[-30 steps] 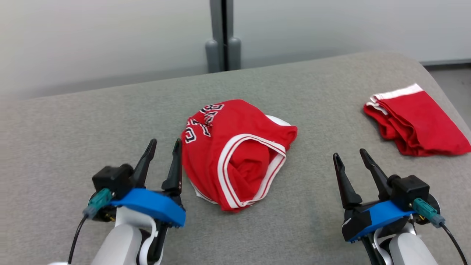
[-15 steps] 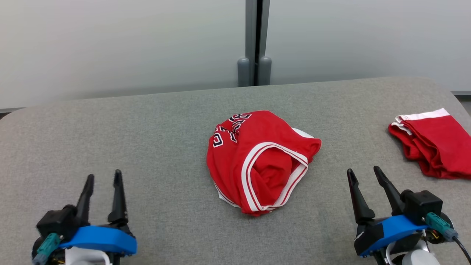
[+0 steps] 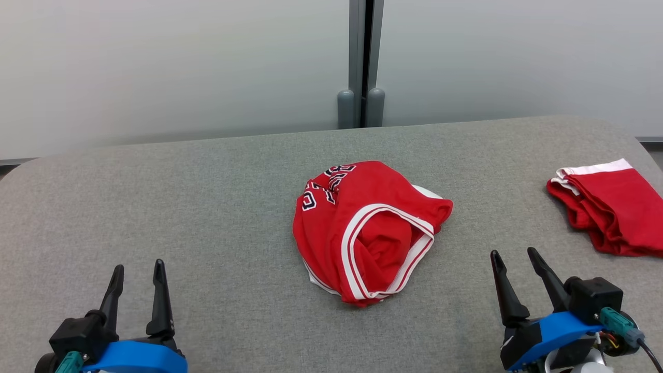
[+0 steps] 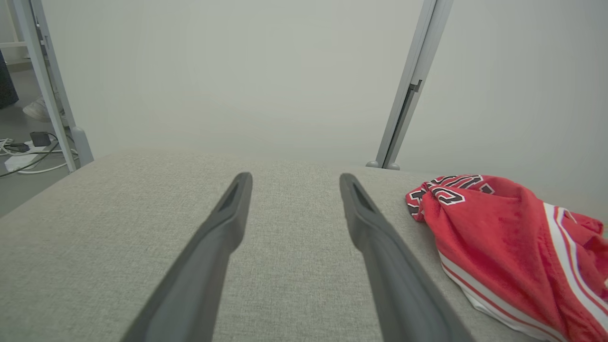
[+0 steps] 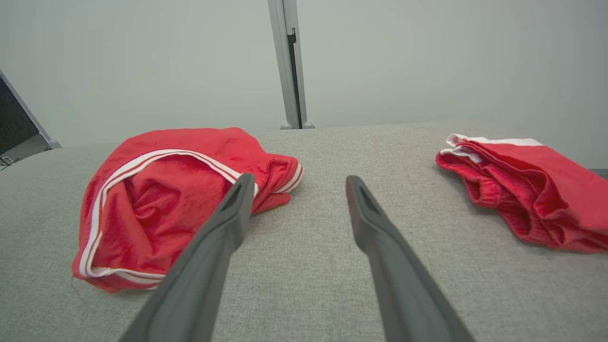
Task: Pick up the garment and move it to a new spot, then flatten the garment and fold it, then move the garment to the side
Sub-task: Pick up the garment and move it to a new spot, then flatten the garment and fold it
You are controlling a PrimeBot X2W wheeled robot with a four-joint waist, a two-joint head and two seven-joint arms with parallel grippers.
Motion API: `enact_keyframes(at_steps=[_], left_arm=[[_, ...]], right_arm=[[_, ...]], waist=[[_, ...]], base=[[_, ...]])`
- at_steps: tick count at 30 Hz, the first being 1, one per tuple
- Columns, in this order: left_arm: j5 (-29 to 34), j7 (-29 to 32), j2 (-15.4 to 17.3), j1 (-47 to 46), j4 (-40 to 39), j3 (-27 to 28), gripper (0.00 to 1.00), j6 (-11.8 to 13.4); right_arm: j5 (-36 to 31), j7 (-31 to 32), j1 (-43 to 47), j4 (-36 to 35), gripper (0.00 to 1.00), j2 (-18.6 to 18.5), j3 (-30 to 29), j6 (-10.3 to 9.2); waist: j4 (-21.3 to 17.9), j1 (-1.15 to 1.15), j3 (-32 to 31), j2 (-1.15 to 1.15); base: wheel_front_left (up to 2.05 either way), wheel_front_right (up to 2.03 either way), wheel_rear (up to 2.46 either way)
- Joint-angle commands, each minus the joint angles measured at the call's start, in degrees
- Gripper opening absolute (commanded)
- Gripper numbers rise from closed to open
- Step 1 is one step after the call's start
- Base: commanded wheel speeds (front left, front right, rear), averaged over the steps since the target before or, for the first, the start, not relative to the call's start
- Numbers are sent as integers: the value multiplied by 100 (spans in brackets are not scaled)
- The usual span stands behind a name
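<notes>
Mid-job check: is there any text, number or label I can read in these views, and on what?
No text reads whole.
Jersey: black block characters with white outlines near its far edge, creased and cut off by folds; not readable.
Folded garment: no text seen.

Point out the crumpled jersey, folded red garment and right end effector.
crumpled jersey [image 3: 377,242], head view, cloth inside trimmed opening
folded red garment [image 3: 614,212], head view, top layer
right end effector [image 3: 513,253], head view, between fingertips
</notes>
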Motion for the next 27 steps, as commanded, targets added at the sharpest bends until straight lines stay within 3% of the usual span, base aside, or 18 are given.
enact_keyframes(at_steps=[1, 17, 24, 27], left_arm=[[14, 38, -2, 8, -77, -17, 100, 32], [-26, 201, 61, -181, -287, -99, 100, 104], [-22, 240, 23, -371, -382, -190, 100, 88], [4, 248, 1, -518, -403, -245, 100, 48]], right_arm=[[10, 24, 101, -39, 100, 28, -22, 2], [106, 474, -478, 226, 100, 49, 280, 3], [14, 1361, -1256, 1137, 100, 43, 377, 3], [147, 1390, -1637, 1570, 100, 45, 401, 3]], waist=[[0, 0, 13, 0], [73, 0, 271, 0], [296, 0, 573, 0], [419, 0, 729, 0]], base=[[0, 0, 0], [0, 0, 0], [0, 0, 0], [0, 0, 0]])
